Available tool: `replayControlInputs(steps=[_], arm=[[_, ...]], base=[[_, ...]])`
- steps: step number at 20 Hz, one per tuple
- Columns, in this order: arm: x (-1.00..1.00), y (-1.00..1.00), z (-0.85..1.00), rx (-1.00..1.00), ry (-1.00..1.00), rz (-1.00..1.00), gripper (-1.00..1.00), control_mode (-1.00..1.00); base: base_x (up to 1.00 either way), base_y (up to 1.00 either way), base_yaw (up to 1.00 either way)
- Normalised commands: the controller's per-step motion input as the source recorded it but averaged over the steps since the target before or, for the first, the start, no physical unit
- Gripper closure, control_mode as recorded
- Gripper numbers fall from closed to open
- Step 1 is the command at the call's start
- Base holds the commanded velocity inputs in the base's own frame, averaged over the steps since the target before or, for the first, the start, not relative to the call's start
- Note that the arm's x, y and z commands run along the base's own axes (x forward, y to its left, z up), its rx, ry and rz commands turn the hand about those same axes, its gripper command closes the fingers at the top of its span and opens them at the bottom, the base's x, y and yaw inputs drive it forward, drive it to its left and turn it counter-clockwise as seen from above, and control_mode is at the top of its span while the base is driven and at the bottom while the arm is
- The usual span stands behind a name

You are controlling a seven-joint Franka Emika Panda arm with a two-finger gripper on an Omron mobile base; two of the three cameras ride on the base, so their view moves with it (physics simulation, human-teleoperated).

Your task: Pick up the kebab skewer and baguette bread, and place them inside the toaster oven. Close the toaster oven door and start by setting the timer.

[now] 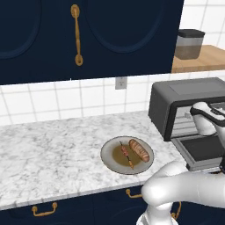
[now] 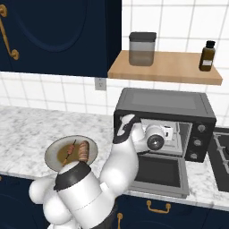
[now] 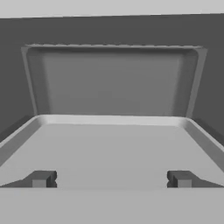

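Gripper [image 3: 112,179] open, nothing btwn tips, inside toaster oven [image 2: 166,107], facing its bare back wall. Toaster oven door [image 2: 160,174] dropped flat under the arm. Plate [image 1: 110,161] on bench [image 1: 52,149], well off to gripper's left, w/ kebab skewer [image 1: 126,154] and baguette bread [image 1: 139,150] side by side. Shelf [image 2: 170,71] above: canister [image 2: 142,48], brown bottle [image 2: 206,56], label unreadable.

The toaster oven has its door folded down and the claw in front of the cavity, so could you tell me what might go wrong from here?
1. The kebab skewer and baguette bread lie close together on one plate; grabbing one may nudge the other.
2. The open claw faces the toaster oven; swinging back could clip the lowered toaster oven door.
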Motion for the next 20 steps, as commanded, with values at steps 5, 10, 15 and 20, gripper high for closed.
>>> replayControlInputs(steps=[5,10,15,20], arm=[[0.17,0.00,0.00,0.00,0.10,0.00,-1.00,-1.00],[0.13,0.00,-0.01,0.00,0.10,0.00,-1.00,-1.00],[-0.04,-0.12,-0.36,0.02,0.02,0.00,-1.00,-1.00],[-0.31,-0.37,-0.67,0.07,0.00,0.00,-1.00,-1.00]], base=[[0.00,0.00,0.00],[0.00,0.00,0.00],[0.00,0.00,0.00],[0.00,0.00,0.00]])
